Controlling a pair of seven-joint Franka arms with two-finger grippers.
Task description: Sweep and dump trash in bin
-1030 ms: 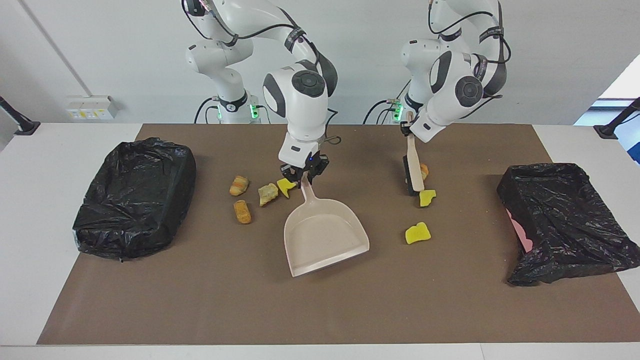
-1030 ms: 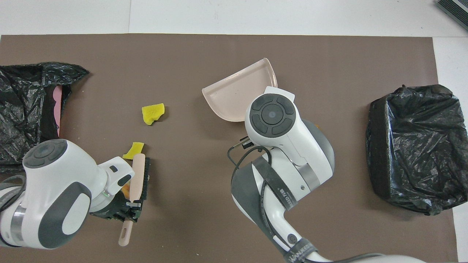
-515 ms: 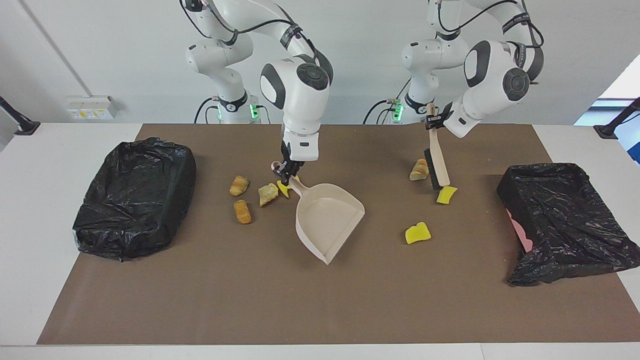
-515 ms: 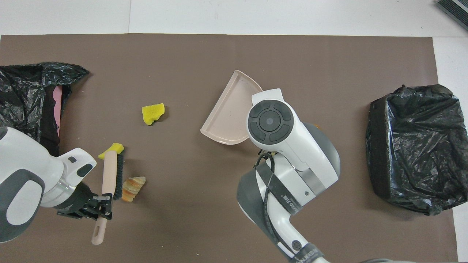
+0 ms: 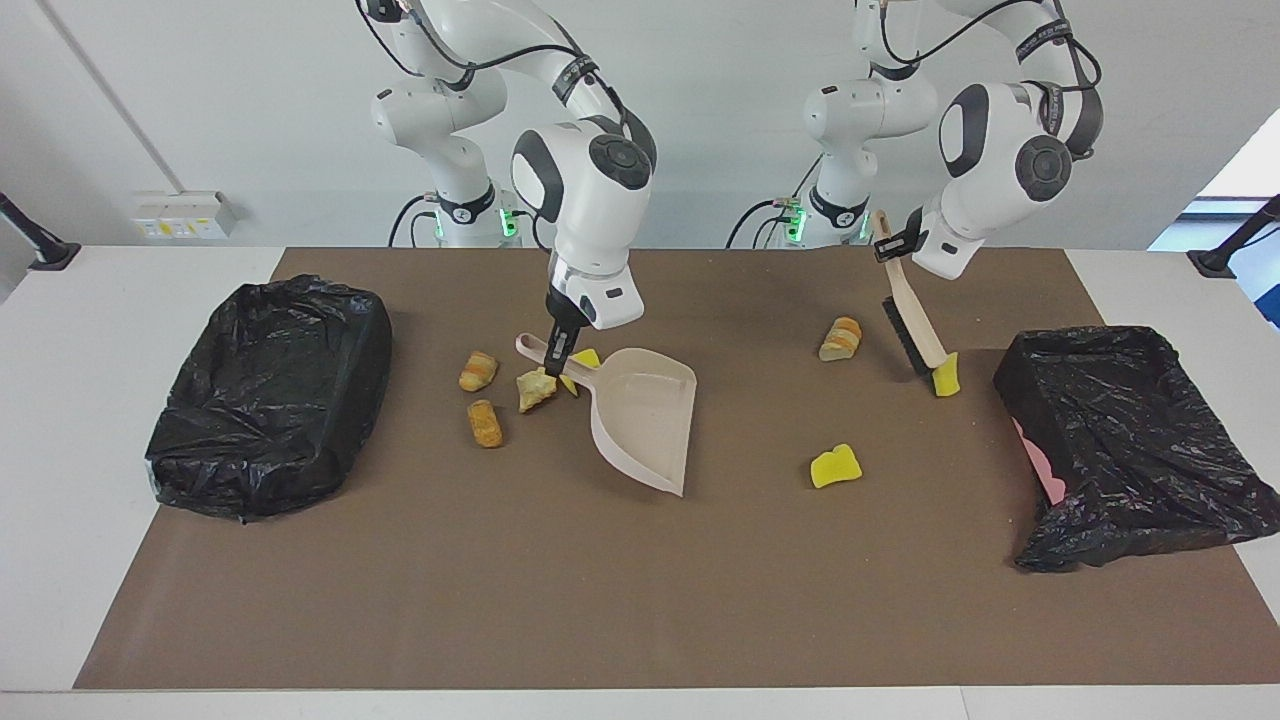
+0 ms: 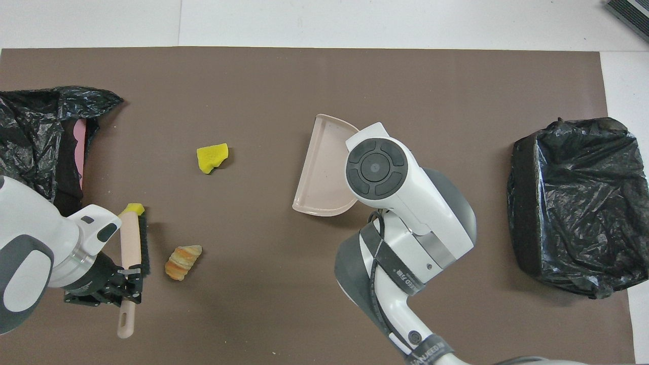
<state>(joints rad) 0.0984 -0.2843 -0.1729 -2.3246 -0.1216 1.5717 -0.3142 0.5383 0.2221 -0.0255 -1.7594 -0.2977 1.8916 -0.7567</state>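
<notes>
Beside dustpan point(image 5: 645, 420): 4 chunks point(image 5: 537, 390) | left fingers point(image 5: 893, 248) clamp brush point(image 5: 915, 335) | right fingers point(image 5: 557, 357) clamp dustpan

Both arms reach fwd, left claw point(image 5: 893, 247) & right claw point(image 5: 558, 352) clamped.

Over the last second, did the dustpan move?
Yes. The dustpan, held by the right gripper, has swung so its open mouth now faces the bin at the left arm's end.
</notes>
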